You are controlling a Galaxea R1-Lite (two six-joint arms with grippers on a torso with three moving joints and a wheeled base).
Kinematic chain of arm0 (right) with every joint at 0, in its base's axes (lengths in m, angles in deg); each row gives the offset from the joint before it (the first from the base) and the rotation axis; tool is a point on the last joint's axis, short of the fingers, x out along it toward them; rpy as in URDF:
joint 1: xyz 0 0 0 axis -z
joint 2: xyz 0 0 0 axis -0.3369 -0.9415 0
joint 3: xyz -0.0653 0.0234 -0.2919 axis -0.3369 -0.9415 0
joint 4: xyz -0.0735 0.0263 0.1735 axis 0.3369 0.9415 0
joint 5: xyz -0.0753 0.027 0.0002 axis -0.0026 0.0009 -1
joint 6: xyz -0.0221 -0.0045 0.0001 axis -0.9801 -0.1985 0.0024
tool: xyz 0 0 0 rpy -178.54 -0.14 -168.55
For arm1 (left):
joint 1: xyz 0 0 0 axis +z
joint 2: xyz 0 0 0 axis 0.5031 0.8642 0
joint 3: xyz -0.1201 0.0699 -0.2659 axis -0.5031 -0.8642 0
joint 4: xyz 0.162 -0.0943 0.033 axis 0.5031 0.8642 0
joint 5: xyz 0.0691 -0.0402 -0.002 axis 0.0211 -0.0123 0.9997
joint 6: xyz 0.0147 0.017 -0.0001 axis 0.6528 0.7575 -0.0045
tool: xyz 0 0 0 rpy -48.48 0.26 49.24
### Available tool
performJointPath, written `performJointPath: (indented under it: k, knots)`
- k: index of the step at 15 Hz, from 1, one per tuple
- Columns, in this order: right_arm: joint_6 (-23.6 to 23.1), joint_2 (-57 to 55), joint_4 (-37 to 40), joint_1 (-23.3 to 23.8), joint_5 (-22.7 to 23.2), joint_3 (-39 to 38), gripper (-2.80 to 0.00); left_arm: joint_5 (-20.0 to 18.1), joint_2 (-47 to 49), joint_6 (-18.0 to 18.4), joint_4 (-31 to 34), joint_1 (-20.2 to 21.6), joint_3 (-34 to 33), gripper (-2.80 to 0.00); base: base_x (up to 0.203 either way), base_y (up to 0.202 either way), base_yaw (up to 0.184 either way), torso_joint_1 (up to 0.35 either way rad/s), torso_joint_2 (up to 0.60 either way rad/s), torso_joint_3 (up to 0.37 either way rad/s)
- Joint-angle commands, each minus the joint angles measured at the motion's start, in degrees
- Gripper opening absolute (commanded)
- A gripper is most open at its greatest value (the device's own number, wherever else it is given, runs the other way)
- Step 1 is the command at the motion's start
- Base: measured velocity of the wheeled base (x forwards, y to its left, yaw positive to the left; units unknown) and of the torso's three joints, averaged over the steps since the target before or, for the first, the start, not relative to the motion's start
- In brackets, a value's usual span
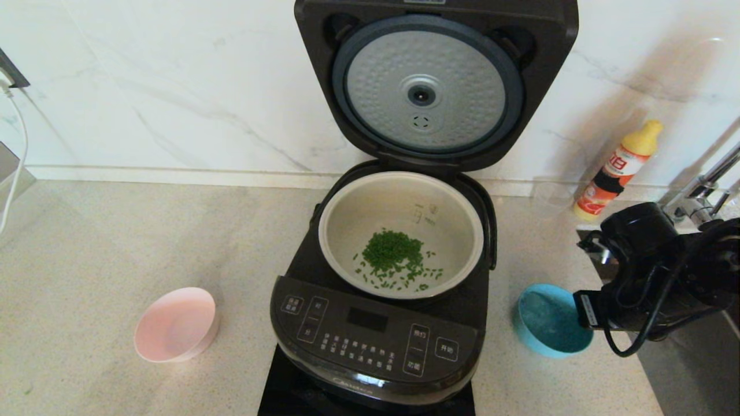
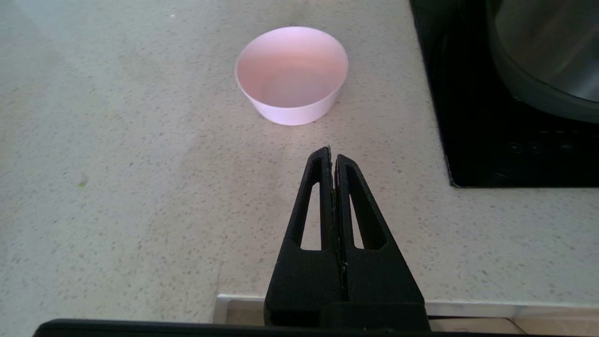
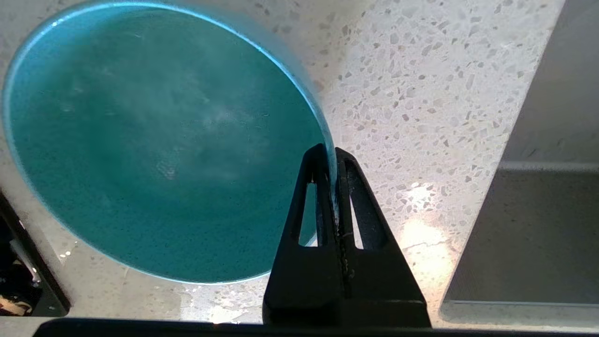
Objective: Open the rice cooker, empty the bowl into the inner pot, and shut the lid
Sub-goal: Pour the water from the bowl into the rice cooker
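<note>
The lid (image 1: 435, 81) stands open and green bits lie in the inner pot (image 1: 400, 231). My right gripper (image 3: 333, 161) pinches the blue bowl's (image 3: 154, 140) rim on the surface (image 1: 115, 242); my left gripper (image 2: 331, 157) is closed, empty. Emptying it and closing remain.

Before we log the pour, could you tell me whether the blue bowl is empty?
Not empty: the blue bowl holds clear liquid, and green bits lie in the pot.

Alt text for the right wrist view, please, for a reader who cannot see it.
The right gripper is shut on the rim of a blue bowl of clear liquid, one finger inside the rim and one outside. The bowl is over a pale speckled countertop, with a recessed sink beside it.
</note>
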Motion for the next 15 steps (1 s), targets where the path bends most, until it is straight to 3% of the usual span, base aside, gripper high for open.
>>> performJointPath:
  k: [1,7,15]
  knots:
    - [0.1,-0.2,0.1,-0.2,0.0,-0.1,-2.8,0.0,0.0,0.0,0.0,0.0,0.0,-2.8,0.0,0.0,0.0,0.0,0.0,0.0]
    - [1.0,1.2,0.6,-0.3,-0.1,1.2,-2.8,0.0,0.0,0.0,0.0,0.0,0.0,-2.8,0.0,0.0,0.0,0.0,0.0,0.0]
    - [1.0,4.0,15.4,-2.6,0.4,11.6,-2.8,0.0,0.0,0.0,0.0,0.0,0.0,-2.8,0.0,0.0,0.0,0.0,0.0,0.0]
